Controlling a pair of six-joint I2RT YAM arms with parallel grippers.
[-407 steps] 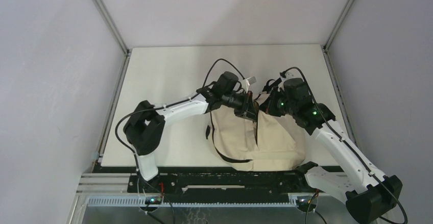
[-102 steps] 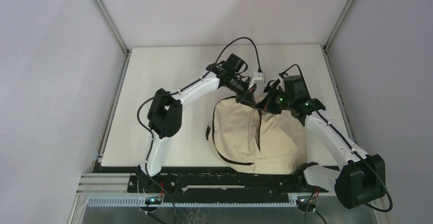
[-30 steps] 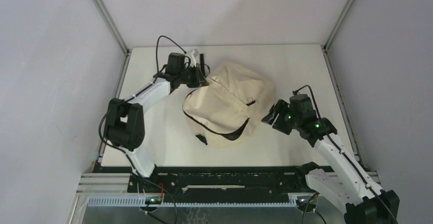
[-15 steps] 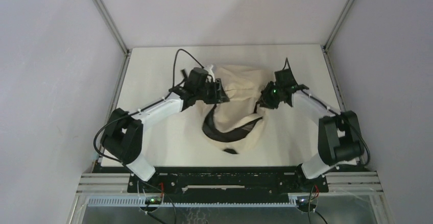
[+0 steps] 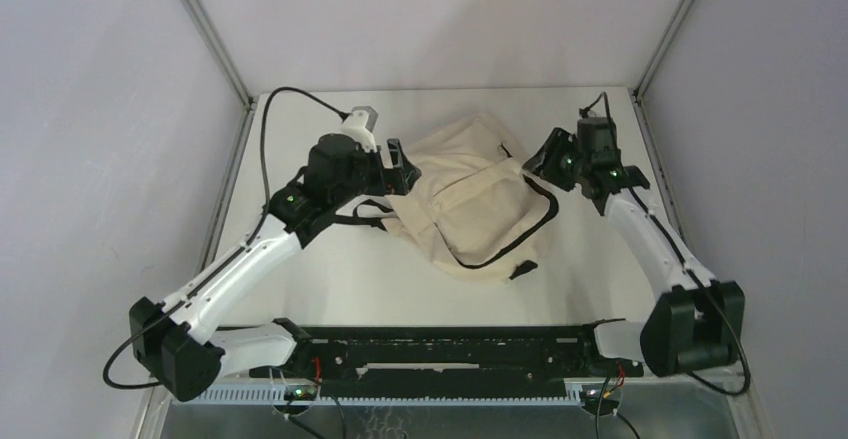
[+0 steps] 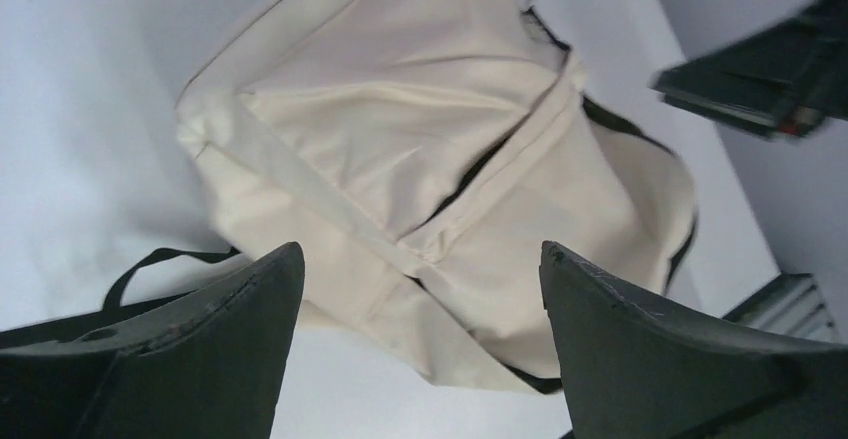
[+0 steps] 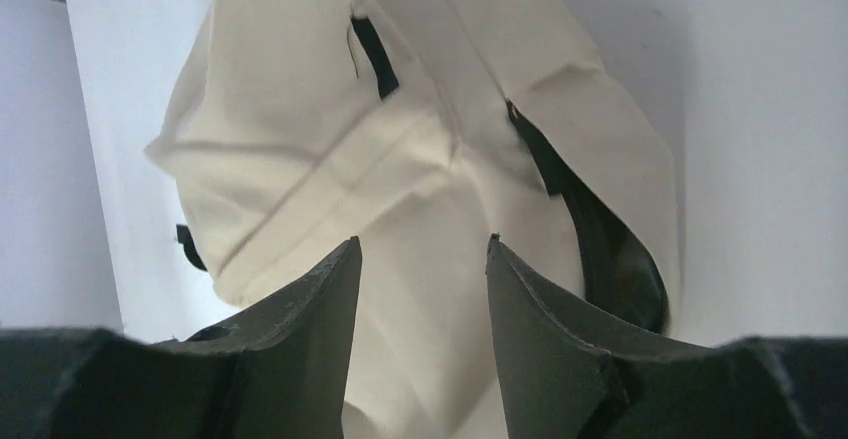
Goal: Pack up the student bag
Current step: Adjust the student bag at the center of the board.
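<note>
The student bag (image 5: 462, 191), cream canvas with black straps, lies slumped on the white table between both arms. A black strap (image 5: 541, 221) loops along its near right side. My left gripper (image 5: 396, 166) hovers at the bag's left edge, jaws spread wide with nothing between them. In the left wrist view the bag (image 6: 400, 139) lies beyond the open gripper (image 6: 420, 254). My right gripper (image 5: 546, 159) is at the bag's far right corner. In the right wrist view its gripper (image 7: 422, 242) stands open above the bag (image 7: 330, 129), whose dark zipper opening (image 7: 600, 249) gapes to the right.
The white table (image 5: 300, 279) is ringed by grey walls and metal corner posts (image 5: 205, 29). A cable (image 5: 290, 99) arcs over the left arm. The right arm's dark body (image 6: 770, 84) shows at the upper right of the left wrist view.
The left gripper went from shut to wide open and let go of the bag. The bag dropped flatter and shifted left and toward the far side. The left arm's base link swung toward the near left.
</note>
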